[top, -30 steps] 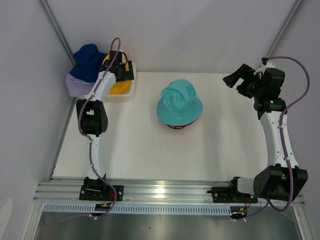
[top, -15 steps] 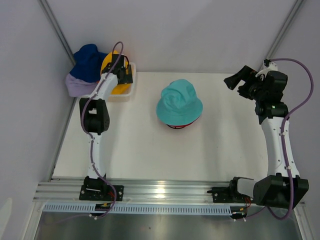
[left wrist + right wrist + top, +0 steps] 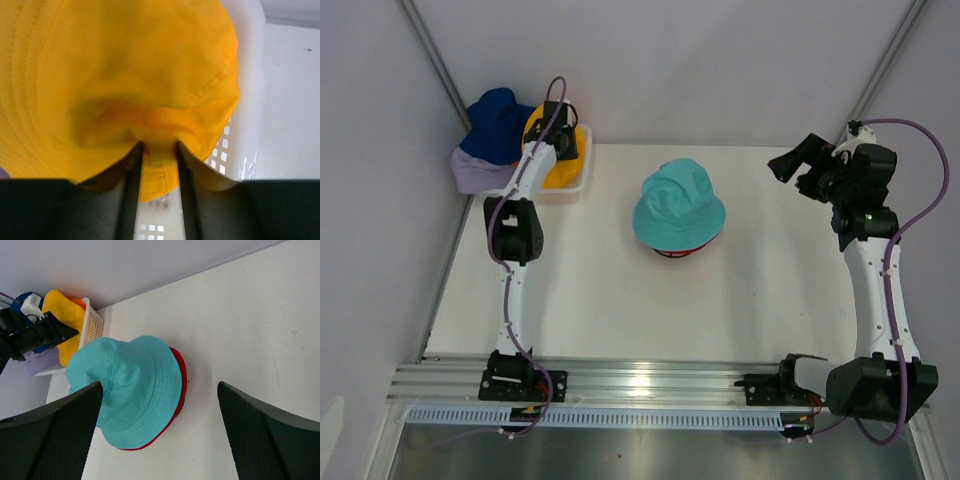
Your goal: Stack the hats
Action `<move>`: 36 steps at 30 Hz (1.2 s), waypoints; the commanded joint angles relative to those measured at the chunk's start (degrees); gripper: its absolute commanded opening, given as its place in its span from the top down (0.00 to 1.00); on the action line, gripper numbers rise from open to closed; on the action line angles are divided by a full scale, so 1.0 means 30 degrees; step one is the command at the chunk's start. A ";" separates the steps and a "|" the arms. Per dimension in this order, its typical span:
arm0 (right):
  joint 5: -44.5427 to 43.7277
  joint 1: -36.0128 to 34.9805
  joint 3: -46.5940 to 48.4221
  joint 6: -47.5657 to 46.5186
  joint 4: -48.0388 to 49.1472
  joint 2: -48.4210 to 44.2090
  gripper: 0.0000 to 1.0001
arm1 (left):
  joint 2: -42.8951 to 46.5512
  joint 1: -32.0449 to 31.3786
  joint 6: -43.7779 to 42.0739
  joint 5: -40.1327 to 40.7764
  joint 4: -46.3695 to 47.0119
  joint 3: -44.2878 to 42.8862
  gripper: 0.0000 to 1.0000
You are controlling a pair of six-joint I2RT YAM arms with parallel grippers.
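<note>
A teal hat [image 3: 678, 207] sits on top of a red hat [image 3: 682, 251] in the middle of the table; both also show in the right wrist view, teal hat [image 3: 125, 390], red hat [image 3: 181, 385]. A yellow hat [image 3: 125, 75] lies in the white basket [image 3: 250, 100] at the back left. My left gripper [image 3: 157, 147] is shut on a fold of its brim. My left gripper [image 3: 560, 140] reaches over the yellow hat [image 3: 563, 170]. My right gripper [image 3: 800, 165] hangs open and empty at the back right, well away from the stack.
A navy hat [image 3: 498, 122] and a lavender hat [image 3: 472, 172] lie heaped left of the white basket [image 3: 570, 190], against the left wall. A sliver of orange hat [image 3: 77, 301] shows behind the yellow one. Walls close the back and both sides.
My left gripper has reached a little further over the basket and closed from wide open onto the yellow hat's brim. The right arm has shifted slightly to the right, still open.
</note>
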State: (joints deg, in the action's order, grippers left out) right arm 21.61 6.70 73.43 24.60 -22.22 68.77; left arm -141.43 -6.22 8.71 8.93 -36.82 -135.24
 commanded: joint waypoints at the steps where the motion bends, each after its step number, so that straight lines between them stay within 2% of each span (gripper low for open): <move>1: -0.0287 0.0023 0.0895 -0.0436 0.0170 -0.0687 0.00 | -0.0173 0.0519 0.0172 -0.1275 -0.0295 -0.0946 0.73; 2: -0.0259 0.0023 0.0895 -0.0436 0.0199 -0.0746 0.00 | -0.0173 0.0752 0.0289 -0.1770 -0.0325 -0.0887 0.76; 3: -0.0288 0.0023 0.0953 -0.0465 0.0199 -0.0805 0.00 | -0.0173 0.0870 0.0522 -0.1949 -0.0354 -0.0916 0.89; 5: -0.0259 0.0023 0.1041 -0.0524 0.0141 -0.0834 0.00 | -0.0173 0.1135 0.0670 -0.2301 -0.0354 -0.0858 0.98; 9: -0.0259 0.0023 0.1159 -0.0437 0.0082 -0.1009 0.00 | 0.0061 0.1252 0.0352 -0.2566 -0.0093 -0.0245 0.99; 13: -0.0055 0.0023 0.1159 -0.0145 0.0228 -0.1244 0.00 | 0.1581 0.1252 -0.0266 -0.2595 0.0377 0.1454 0.99; 16: 0.0999 -0.0035 0.1100 0.0441 0.0871 -0.1216 0.00 | 0.3455 0.1281 -0.0501 -0.2828 0.0612 0.2275 0.99; 20: 0.1441 -0.1027 0.1333 0.0881 0.1661 -0.0777 0.00 | 0.6905 0.1486 0.0579 -0.5485 0.0758 0.2307 0.99; 26: 0.1499 -0.2991 0.2388 0.1204 0.2687 0.0393 0.00 | 1.0575 0.1487 0.4093 -0.9469 0.1897 0.2452 0.99; 28: 0.1208 -0.3783 0.2623 0.1437 0.2951 0.0629 0.01 | 1.1893 0.1458 0.6463 -1.0762 0.2659 0.3241 0.99; 30: 0.0798 -0.4368 0.2565 0.1788 0.3595 0.0806 0.00 | 1.2772 0.1399 0.9411 -1.2951 0.4676 0.4527 0.99; 33: 0.0357 -0.4664 0.2216 0.2813 0.4473 0.0981 0.00 | 1.4238 0.0671 1.2377 -1.4746 0.7461 0.6463 0.99; 36: 0.0531 -0.4753 0.1774 0.4101 0.5616 0.1186 0.01 | 1.5002 -0.0066 1.4347 -1.5252 0.9046 0.7315 0.99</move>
State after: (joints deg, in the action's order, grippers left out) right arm 24.21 -7.31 78.61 32.08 -11.99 71.88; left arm -95.81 -3.51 38.98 -29.34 -17.52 -116.66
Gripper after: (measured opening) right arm 0.993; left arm 0.011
